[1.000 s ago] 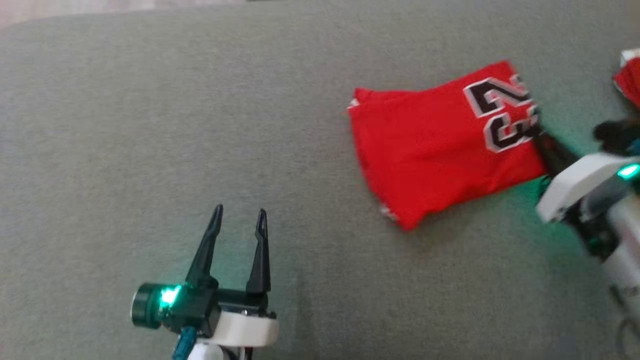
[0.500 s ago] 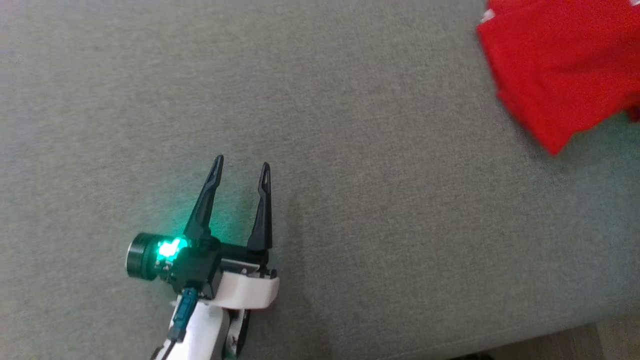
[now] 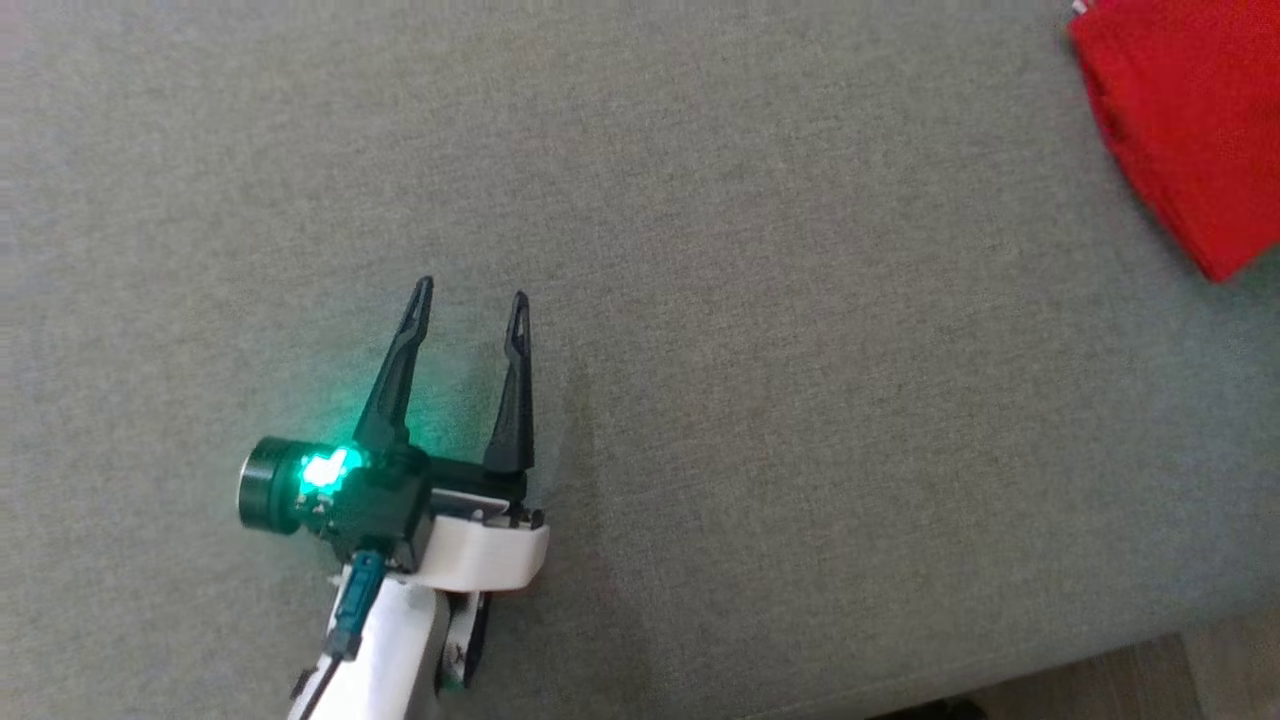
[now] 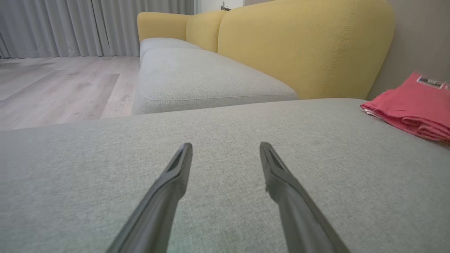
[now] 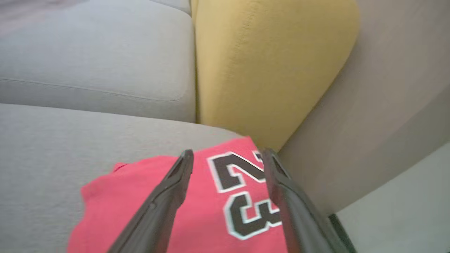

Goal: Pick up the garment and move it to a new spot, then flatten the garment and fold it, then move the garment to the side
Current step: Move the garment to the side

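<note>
The left end effector (image 3: 472, 290) sat low over the grey seat cushion (image 3: 760, 330) of a sofa, toward the lower left of the head view. Its two dark fingers (image 3: 398, 370) stood apart with bare fabric between them, so it was open and held nothing. A green light (image 3: 325, 468) glowed on the dark housing behind the fingers, and the white forearm (image 3: 385, 650) ran down to the bottom edge.

The red garment (image 3: 1190, 130) lay folded on the same cushion at the upper right corner of the head view, well apart from the left end effector and cut off by the frame. In the left wrist view it showed as a stack of folded layers at the far right, with part of the black, white-edged number (image 4: 430, 82) on top, near the yellow backrest (image 4: 299, 45). A second grey seat, a pale wood floor (image 4: 52, 80) and grey curtains (image 4: 70, 28) lay beyond.

The right end effector (image 5: 228, 151) was over the garment with its jaws spread wide. Red cloth and the black, white-edged number 23 (image 5: 242, 196) showed between and past the fingers, and nothing was pinched between them. That view was blurred, so whether the fingers touched the cloth could not be told. There the garment lay at the cushion's corner, just beside the yellow backrest and a plain wall (image 5: 386, 105).
</note>
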You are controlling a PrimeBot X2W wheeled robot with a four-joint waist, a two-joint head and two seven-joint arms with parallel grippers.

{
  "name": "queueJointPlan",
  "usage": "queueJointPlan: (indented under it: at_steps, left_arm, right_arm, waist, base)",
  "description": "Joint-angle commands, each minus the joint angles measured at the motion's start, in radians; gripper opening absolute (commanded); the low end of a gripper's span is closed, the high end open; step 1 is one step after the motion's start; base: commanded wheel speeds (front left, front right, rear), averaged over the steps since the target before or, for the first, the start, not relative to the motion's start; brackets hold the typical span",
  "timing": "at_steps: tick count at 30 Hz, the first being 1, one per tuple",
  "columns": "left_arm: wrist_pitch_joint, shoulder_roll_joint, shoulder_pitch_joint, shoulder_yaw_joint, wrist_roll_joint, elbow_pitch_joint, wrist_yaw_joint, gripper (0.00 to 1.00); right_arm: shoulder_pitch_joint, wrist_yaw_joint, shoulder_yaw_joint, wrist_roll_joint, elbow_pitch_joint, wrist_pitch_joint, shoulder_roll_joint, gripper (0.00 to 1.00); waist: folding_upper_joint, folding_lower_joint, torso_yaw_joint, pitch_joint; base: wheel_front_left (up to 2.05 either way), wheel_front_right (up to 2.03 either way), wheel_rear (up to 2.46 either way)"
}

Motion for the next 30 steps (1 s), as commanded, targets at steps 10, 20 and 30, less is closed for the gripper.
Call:
queueJointPlan:
  at_steps: [10, 20, 30]
  left_arm:
    - [-0.005, -0.004, 0.09, 0.077, -0.212, 0.054, -0.027, 1.0]
    - [-0.005, -0.004, 0.225, 0.115, -0.209, 0.035, -0.032, 1.0]
    - [-0.005, -0.004, 0.372, 0.163, -0.138, -0.072, -0.058, 1.0]
  right_arm:
    - [0.274, -0.001, 0.114, -0.094, -0.054, -0.152, 0.331, 1.0]
    - [0.465, -0.001, 0.1, -0.229, -0.064, -0.294, 0.557, 1.0]
    - [0.74, -0.001, 0.016, -0.354, -0.339, -0.295, 0.685, 1.0]
  waist:
    - [0.0, 0.0, 0.041, -0.215]
    - [0.0, 0.0, 0.109, -0.421]
    - [0.0, 0.0, 0.161, -0.531]
  base:
    - [0.0, 0.0, 0.0]
    - [0.0, 0.0, 0.0]
    - [0.0, 0.0, 0.0]
